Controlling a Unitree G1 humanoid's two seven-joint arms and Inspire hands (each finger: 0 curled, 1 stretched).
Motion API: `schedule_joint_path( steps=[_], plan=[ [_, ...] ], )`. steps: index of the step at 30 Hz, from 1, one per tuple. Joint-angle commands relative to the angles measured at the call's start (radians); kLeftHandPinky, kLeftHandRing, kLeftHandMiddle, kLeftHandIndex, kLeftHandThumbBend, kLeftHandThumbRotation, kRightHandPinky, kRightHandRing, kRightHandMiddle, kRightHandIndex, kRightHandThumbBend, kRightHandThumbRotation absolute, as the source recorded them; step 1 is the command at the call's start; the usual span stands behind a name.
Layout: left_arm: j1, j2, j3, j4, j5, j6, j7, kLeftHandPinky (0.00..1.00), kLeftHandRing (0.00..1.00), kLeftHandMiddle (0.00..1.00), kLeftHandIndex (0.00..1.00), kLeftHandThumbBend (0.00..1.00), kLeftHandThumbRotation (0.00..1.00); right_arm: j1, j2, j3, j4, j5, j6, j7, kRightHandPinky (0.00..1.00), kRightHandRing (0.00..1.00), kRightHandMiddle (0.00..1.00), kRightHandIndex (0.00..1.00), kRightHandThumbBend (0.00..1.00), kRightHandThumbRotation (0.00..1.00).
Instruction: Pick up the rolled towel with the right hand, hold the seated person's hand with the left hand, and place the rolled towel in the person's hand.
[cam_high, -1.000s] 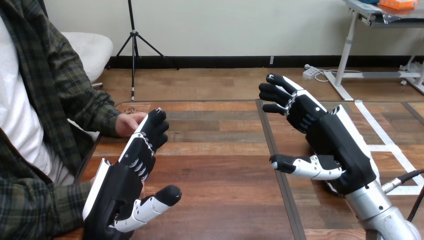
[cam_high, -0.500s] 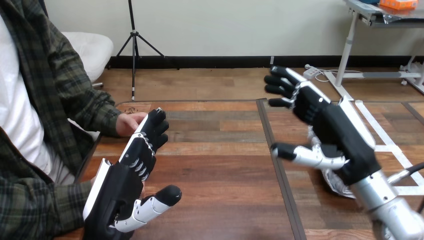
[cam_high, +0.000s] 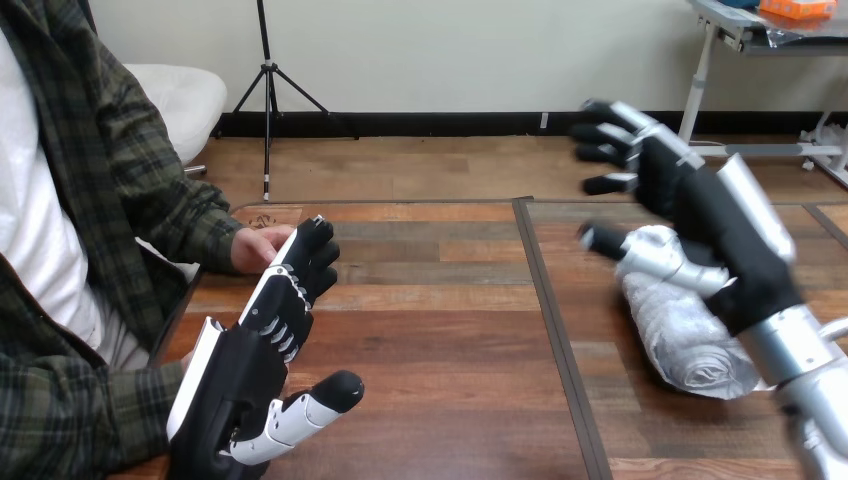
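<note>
Risen and drawn off toward the view's right over the last second, uncovering the rolled towel (cam_high: 685, 335) that earlier sat mostly hidden under the right hand (cam_high: 710, 215). Lies free on the wooden table (cam_high: 440, 330) now, below the thumb of that hand, with the thumb crossing its far end in the view; contact there impossible to judge. White, with a crinkled, glossy surface, long axis running away from the robot and angled a little. Spread wide above it, fingers (cam_high: 605, 153) straight to slightly bent and reaching toward the view's left, thumb stuck out beneath them, gripping nothing.

Well apart across the table, toward the view's left: left hand (cam_high: 235, 385), unchanged from a second ago, fingers (cam_high: 295, 280) nearly straight and pointing away from the robot, thumb held out low to the side — curled round nothing. Just beyond those fingertips, at the table's edge, the person's hand (cam_high: 255, 248), partly overlapped by them in the view; cannot tell whether touching or merely behind.
</note>
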Motion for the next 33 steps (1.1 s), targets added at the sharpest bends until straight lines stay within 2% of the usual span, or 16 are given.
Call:
schedule_joint_path(
  steps=[1, 10, 16, 21, 25, 27, 30, 33],
  plan=[
    [-0.047, -0.004, -0.011, -0.012, -0.007, -0.014, -0.004, 0.94, 0.95, 0.97, 0.95, 1.0, 0.6, -0.033, -0.083, -0.04, -0.148, -0.037, 0.128, -0.027, 0.72, 0.85, 0.86, 0.89, 1.0, 0.59],
    [-0.046, -0.007, -0.015, -0.011, -0.016, -0.014, -0.009, 0.94, 0.95, 0.97, 0.95, 1.0, 0.6, -0.072, -0.179, -0.059, -0.263, -0.066, 0.365, 0.0, 0.69, 0.87, 0.87, 0.9, 1.0, 0.6],
    [-0.045, -0.01, -0.019, -0.013, -0.024, -0.014, -0.017, 0.94, 0.95, 0.96, 0.95, 1.0, 0.59, -0.113, -0.246, -0.06, -0.297, -0.066, 0.508, 0.03, 0.66, 0.88, 0.87, 0.9, 1.0, 0.59],
    [-0.044, -0.012, -0.021, -0.015, -0.027, -0.015, -0.021, 0.94, 0.95, 0.97, 0.95, 1.0, 0.59, -0.152, -0.288, -0.054, -0.299, -0.067, 0.592, 0.052, 0.65, 0.88, 0.87, 0.9, 1.0, 0.57],
    [-0.042, -0.012, -0.023, -0.024, -0.031, -0.007, -0.023, 0.95, 0.95, 0.97, 0.95, 1.0, 0.59, -0.189, -0.342, -0.03, -0.29, -0.103, 0.644, 0.08, 0.65, 0.88, 0.88, 0.9, 1.0, 0.57],
    [-0.04, -0.012, -0.024, -0.028, -0.033, -0.005, -0.024, 0.95, 0.95, 0.97, 0.95, 1.0, 0.58, -0.203, -0.357, -0.022, -0.284, -0.115, 0.659, 0.091, 0.65, 0.87, 0.88, 0.9, 1.0, 0.58],
    [-0.038, -0.01, -0.024, -0.031, -0.026, -0.007, -0.02, 0.95, 0.95, 0.97, 0.95, 1.0, 0.58, -0.237, -0.375, -0.011, -0.266, -0.118, 0.714, 0.114, 0.65, 0.87, 0.88, 0.9, 1.0, 0.58],
    [-0.035, -0.009, -0.026, -0.039, -0.024, -0.005, -0.017, 0.95, 0.95, 0.97, 0.95, 1.0, 0.59, -0.273, -0.405, 0.018, -0.243, -0.15, 0.751, 0.139, 0.65, 0.87, 0.88, 0.91, 1.0, 0.59]
  ],
)
